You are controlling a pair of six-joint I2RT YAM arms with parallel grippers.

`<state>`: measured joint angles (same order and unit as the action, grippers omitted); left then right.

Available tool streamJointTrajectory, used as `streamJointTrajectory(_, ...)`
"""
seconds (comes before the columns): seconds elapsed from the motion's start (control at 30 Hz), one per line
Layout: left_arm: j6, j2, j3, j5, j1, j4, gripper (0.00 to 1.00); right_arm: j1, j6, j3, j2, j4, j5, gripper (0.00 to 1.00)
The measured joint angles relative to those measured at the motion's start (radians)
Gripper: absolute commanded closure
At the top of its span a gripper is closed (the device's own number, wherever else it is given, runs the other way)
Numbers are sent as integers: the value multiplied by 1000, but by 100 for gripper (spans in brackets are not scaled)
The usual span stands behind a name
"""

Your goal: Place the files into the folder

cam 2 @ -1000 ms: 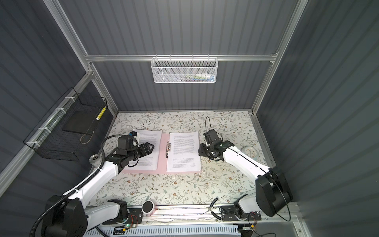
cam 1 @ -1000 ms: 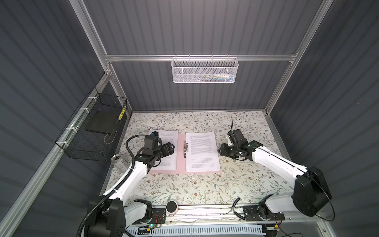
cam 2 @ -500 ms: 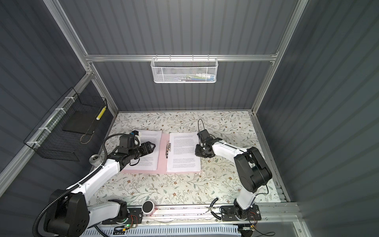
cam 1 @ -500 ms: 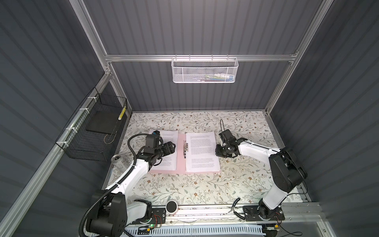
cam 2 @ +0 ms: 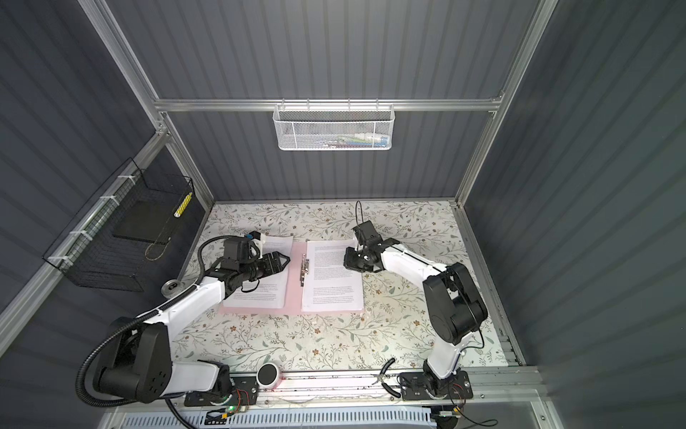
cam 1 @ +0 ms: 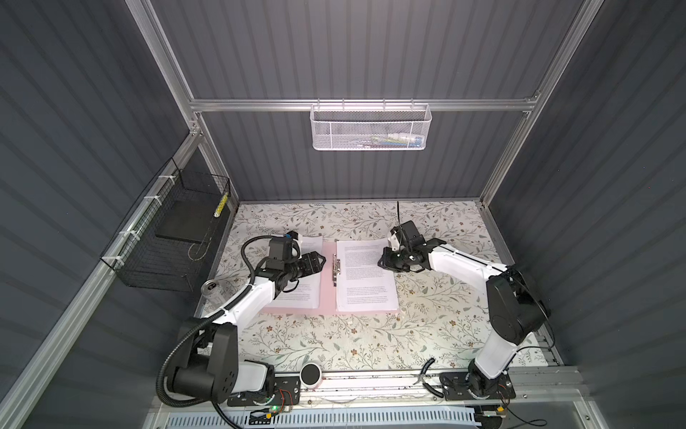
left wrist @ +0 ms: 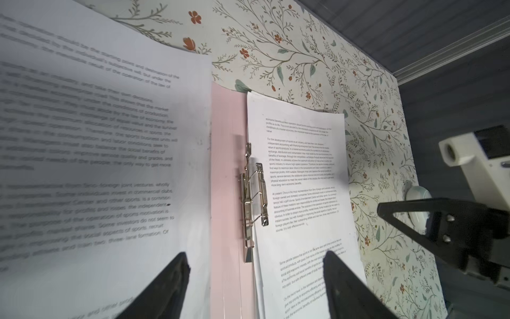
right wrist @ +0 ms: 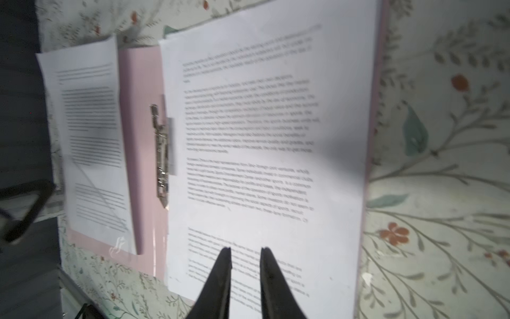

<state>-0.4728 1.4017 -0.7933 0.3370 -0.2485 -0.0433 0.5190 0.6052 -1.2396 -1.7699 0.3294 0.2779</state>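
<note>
Folder lies open flat. Files stacked right of clip; one sheet on left cover. My left pincer hangs wide apart over it; right pincer a narrow slit, empty, at stack's edge. Next, I judge: move both pincers in toward clip.

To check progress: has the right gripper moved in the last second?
Yes. In a top view the right gripper moved toward the silver clip, further over the right sheet.
</note>
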Motion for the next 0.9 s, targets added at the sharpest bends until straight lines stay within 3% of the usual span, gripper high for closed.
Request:
streamJointTrajectory(0.27,2,145,-69,80,-14,95,24,46,-11,-125,-123,0,83,99)
streamJointTrajectory(0.9,-6,399,-226,143,-34,204,25,79,16,-124,-186,-14,130,100)
